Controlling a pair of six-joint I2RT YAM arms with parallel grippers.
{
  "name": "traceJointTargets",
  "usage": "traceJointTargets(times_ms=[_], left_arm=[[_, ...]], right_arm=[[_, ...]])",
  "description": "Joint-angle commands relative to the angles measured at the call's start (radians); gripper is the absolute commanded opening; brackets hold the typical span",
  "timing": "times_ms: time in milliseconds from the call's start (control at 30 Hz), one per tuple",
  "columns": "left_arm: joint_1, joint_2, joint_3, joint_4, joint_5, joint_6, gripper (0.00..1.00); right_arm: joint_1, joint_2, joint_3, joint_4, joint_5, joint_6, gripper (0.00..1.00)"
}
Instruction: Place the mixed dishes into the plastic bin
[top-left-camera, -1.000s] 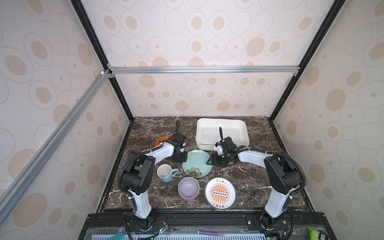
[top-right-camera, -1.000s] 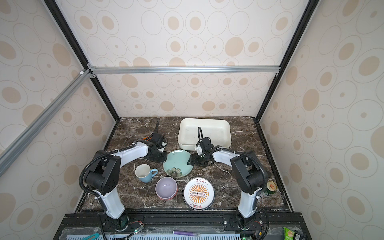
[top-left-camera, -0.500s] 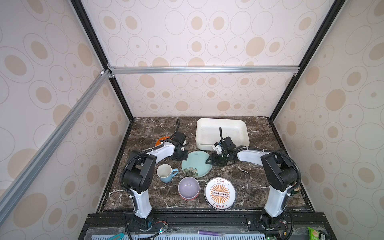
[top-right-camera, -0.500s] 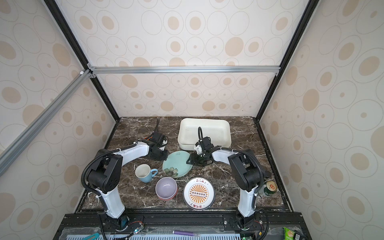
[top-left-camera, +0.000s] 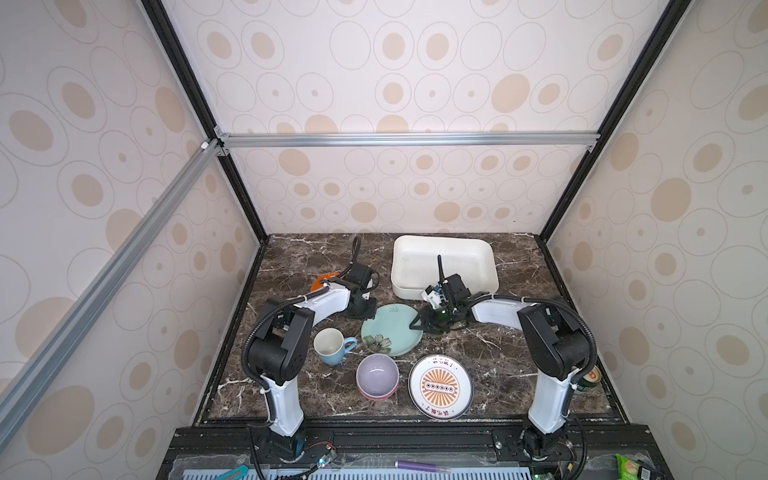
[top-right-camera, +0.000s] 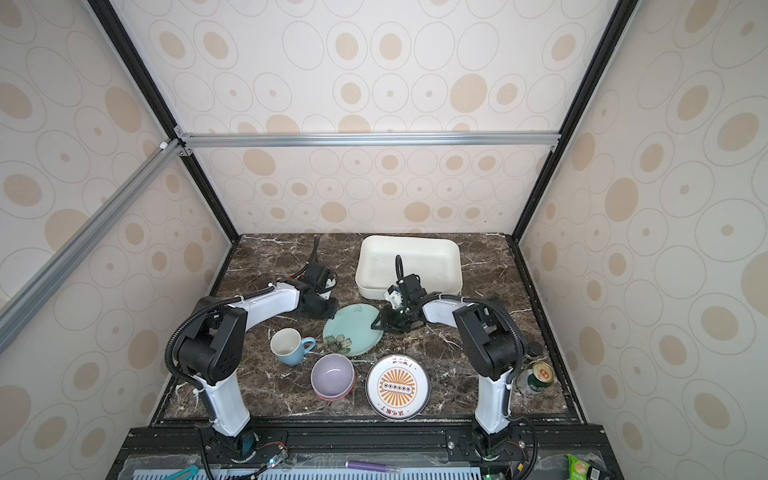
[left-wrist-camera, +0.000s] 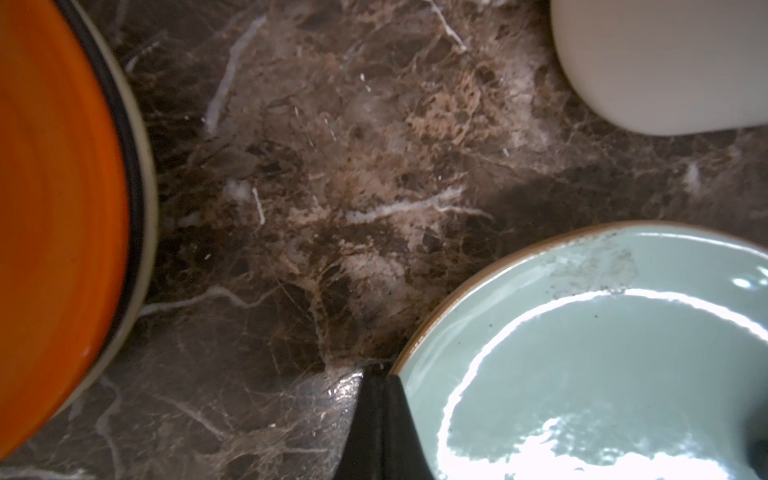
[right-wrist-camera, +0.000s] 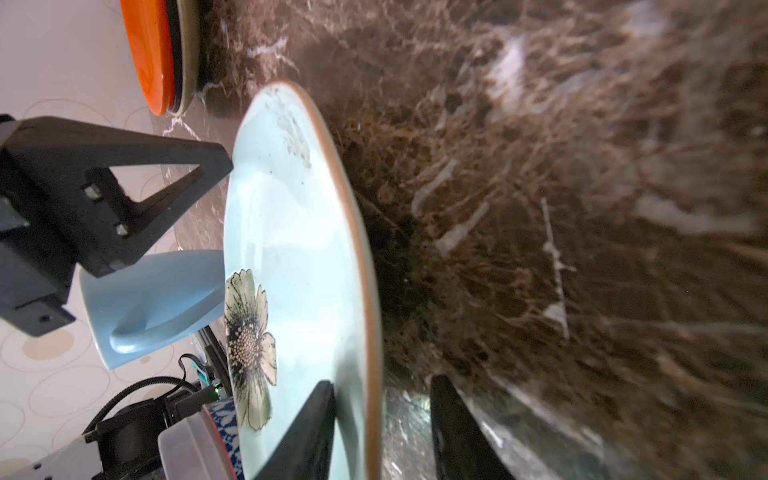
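The mint flower plate (top-left-camera: 390, 332) (top-right-camera: 353, 332) lies on the table in front of the plastic bin (top-left-camera: 407, 291) (top-right-camera: 374, 291). My right gripper (top-left-camera: 417, 324) (right-wrist-camera: 382, 382) is open astride its right rim (right-wrist-camera: 370, 291): one finger rests on the plate's face, the other stands off the rim over the table. My left gripper (top-left-camera: 365, 309) (left-wrist-camera: 376, 374) is shut, its tip against the plate's far-left edge (left-wrist-camera: 419, 345). The orange plate (top-left-camera: 322, 281) (left-wrist-camera: 54, 208) sits behind the left arm. Nearer the front are the blue mug (top-left-camera: 332, 345), lilac bowl (top-left-camera: 377, 374) and sunburst plate (top-left-camera: 440, 386).
The orange plate tops a stack with a black and a cream rim under it. The lilac bowl sits inside a red-rimmed patterned bowl (top-left-camera: 376, 395). A green can (top-right-camera: 536, 378) stands at the front right beside the right arm's base. Walls enclose three sides of the table.
The right gripper's jaws have narrowed around the mint plate's rim. The left gripper has closed fully and stays at the plate's edge.
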Motion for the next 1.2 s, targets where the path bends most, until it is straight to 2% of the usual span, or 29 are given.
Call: traceJointTargets(times_ms=[0,67,167,400,500,667,767,833,1167], left_arm=[[-0.014,0.064,-0.039,-0.045,0.011,-0.008,0.00],[-0.014,0.061,-0.040,-0.043,0.011,-0.010,0.00],[-0.015,0.051,-0.041,-0.043,0.008,-0.008,0.01],[-0.015,-0.008,-0.025,-0.050,-0.024,0.000,0.37],[-0.015,-0.027,-0.006,-0.057,-0.036,0.003,0.44],[-0.014,-0.049,0.027,-0.076,-0.054,0.008,0.53],[-0.015,-0.079,0.044,-0.081,-0.067,0.011,0.67],[-0.015,-0.109,0.058,-0.082,-0.081,0.009,0.99],[-0.014,-0.230,0.116,-0.095,-0.102,0.000,0.99]], right_arm=[[-0.005,0.027,0.021,0.011,-0.030,0.020,0.31],[-0.005,0.026,0.024,0.007,-0.033,0.020,0.22],[-0.004,0.022,0.026,-0.011,-0.030,0.016,0.19],[-0.005,-0.021,0.022,-0.039,-0.022,-0.007,0.10],[-0.005,-0.025,0.042,-0.068,-0.027,-0.027,0.04],[-0.005,-0.042,0.043,-0.060,-0.036,-0.024,0.01],[-0.006,-0.062,0.044,-0.059,-0.046,-0.026,0.00],[-0.004,-0.076,0.046,-0.058,-0.051,-0.024,0.00],[-0.006,-0.127,0.079,-0.084,-0.070,-0.038,0.00]])
